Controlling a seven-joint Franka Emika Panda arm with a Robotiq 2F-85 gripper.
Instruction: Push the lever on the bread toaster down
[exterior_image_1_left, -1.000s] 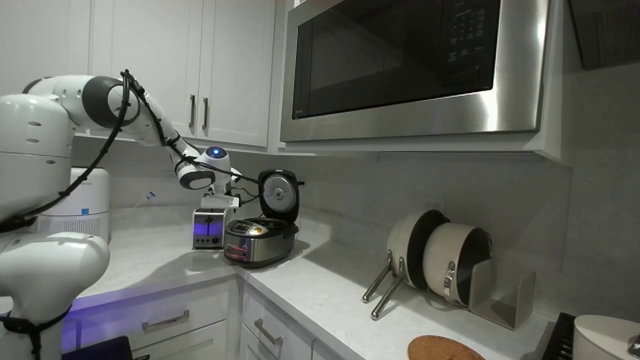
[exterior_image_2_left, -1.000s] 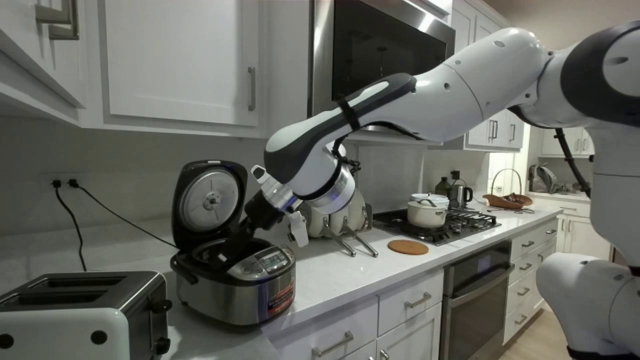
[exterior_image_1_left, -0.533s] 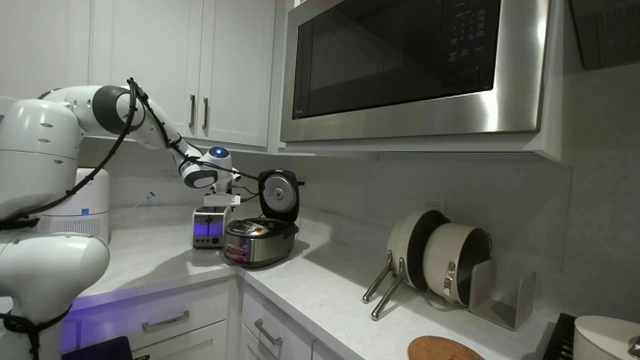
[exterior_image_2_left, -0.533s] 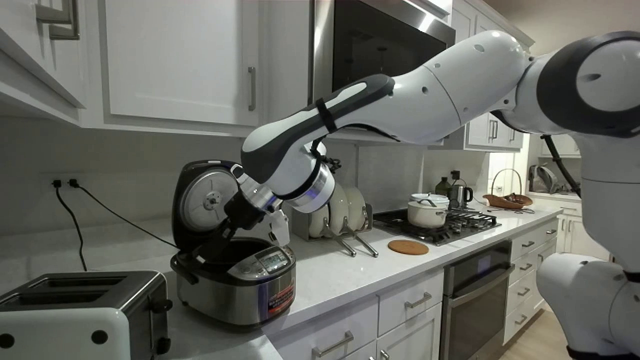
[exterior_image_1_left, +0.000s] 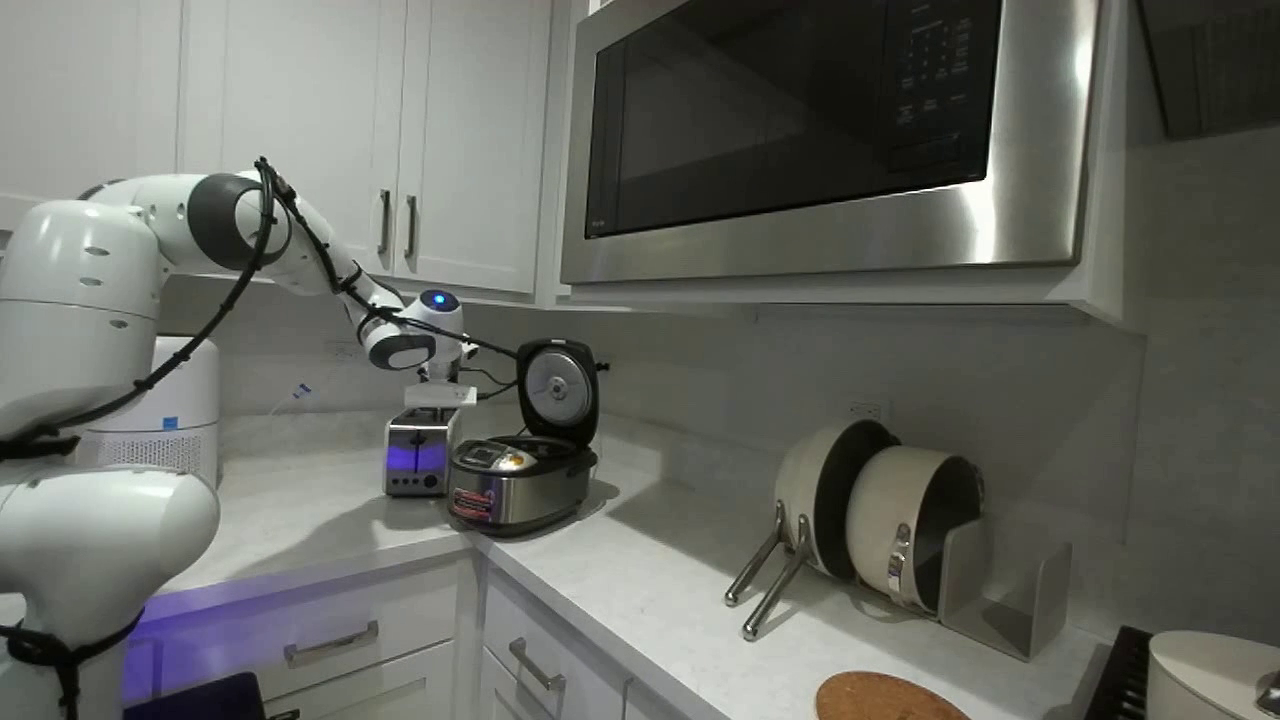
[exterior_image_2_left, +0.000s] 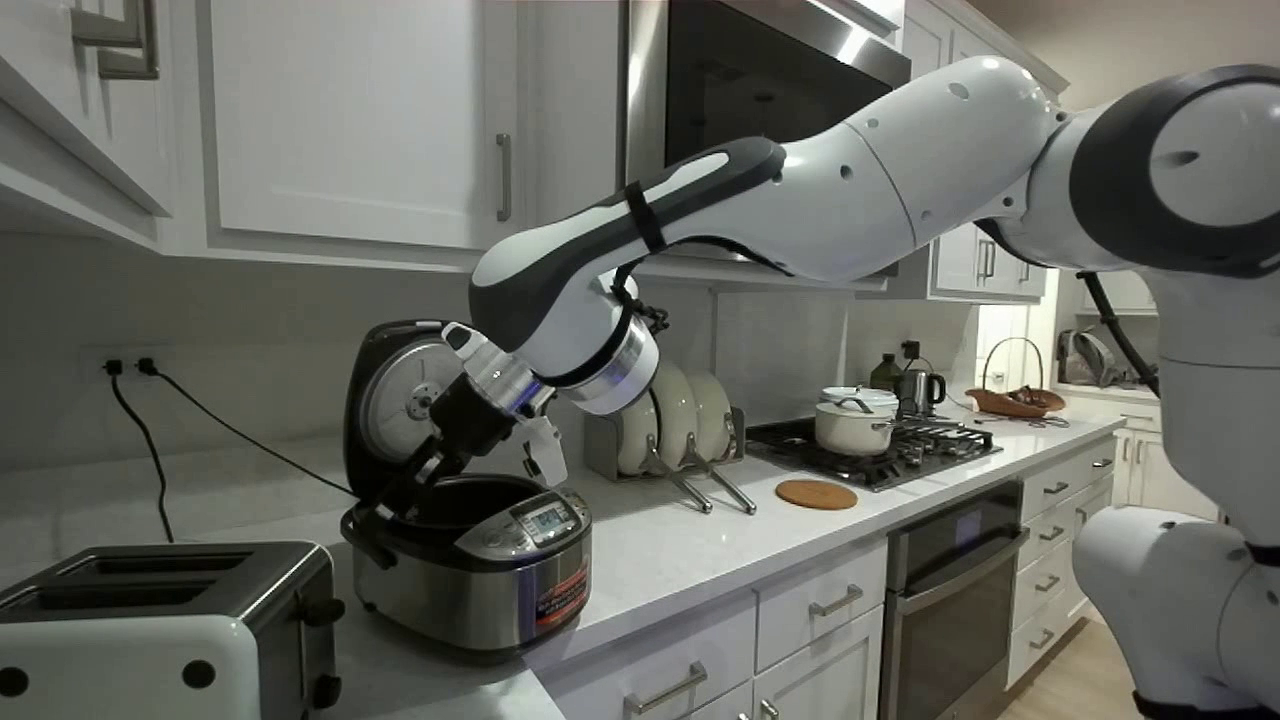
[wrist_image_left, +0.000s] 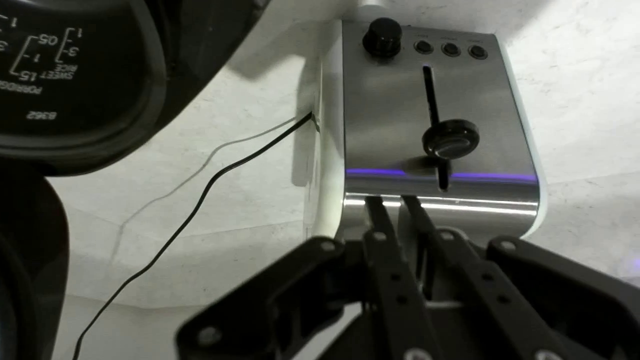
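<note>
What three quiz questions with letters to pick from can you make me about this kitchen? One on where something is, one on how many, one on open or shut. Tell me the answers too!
1. Where is the toaster compared with the rice cooker?
A. On top of it
B. Right beside it
C. Underneath it

2. How many small round buttons are lined up by the toaster's black knob?
A. One
B. Seven
C. Three

3. How is the rice cooker's lid?
A. Open
B. Shut tight
C. Completely gone

Answers:
1: B, because both exterior views show the two standing next to each other.
2: C, because the wrist view shows three in a row.
3: A, because it stands raised with its silver inside showing.
</note>
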